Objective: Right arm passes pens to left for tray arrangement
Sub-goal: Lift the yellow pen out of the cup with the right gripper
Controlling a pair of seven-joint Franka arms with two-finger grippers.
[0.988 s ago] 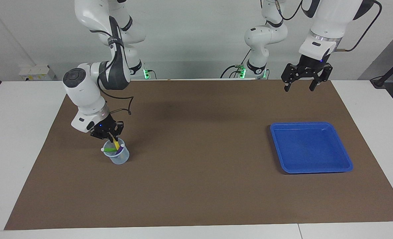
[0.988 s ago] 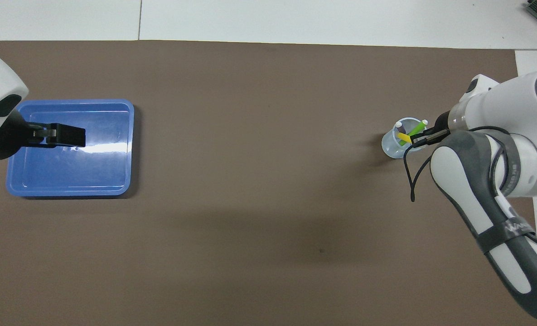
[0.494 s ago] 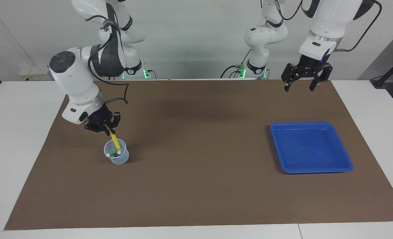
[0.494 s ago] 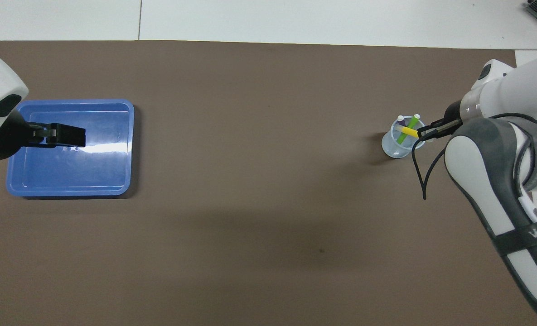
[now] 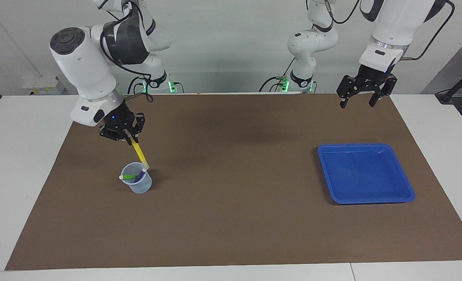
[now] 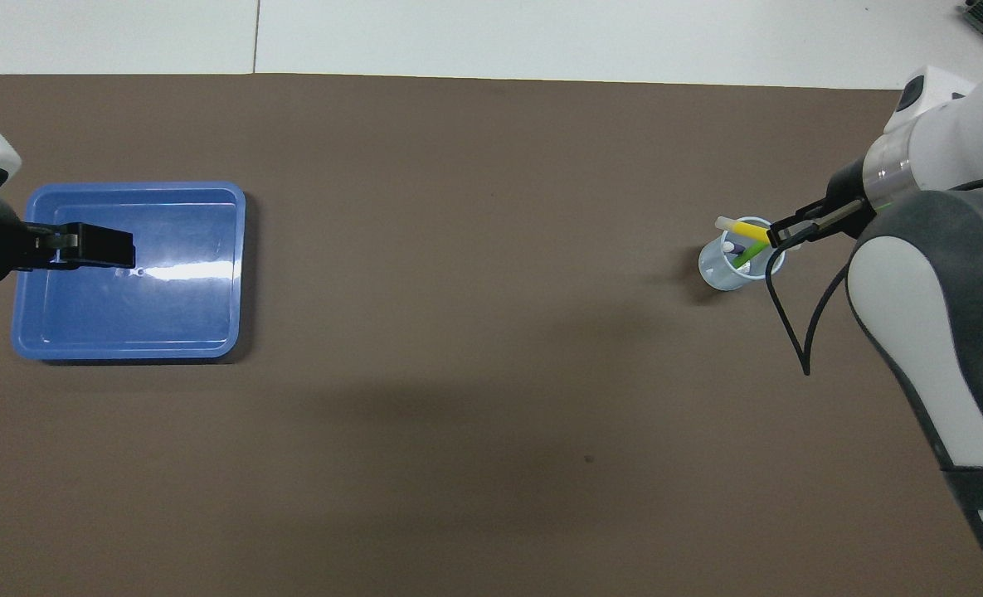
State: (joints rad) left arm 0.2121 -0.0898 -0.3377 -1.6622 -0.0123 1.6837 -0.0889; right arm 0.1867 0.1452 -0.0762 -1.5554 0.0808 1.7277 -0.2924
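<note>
Your right end effector is gripping the yellow pen by its upper end, holding it tilted above the translucent cup, its pale cap at the cup's rim. The green pen and purple pen are sitting in that cup. Your left end effector is waiting, fingers spread wide, over the blue tray. The blue tray is lying at the left arm's end, nothing standing between cup and tray.
</note>
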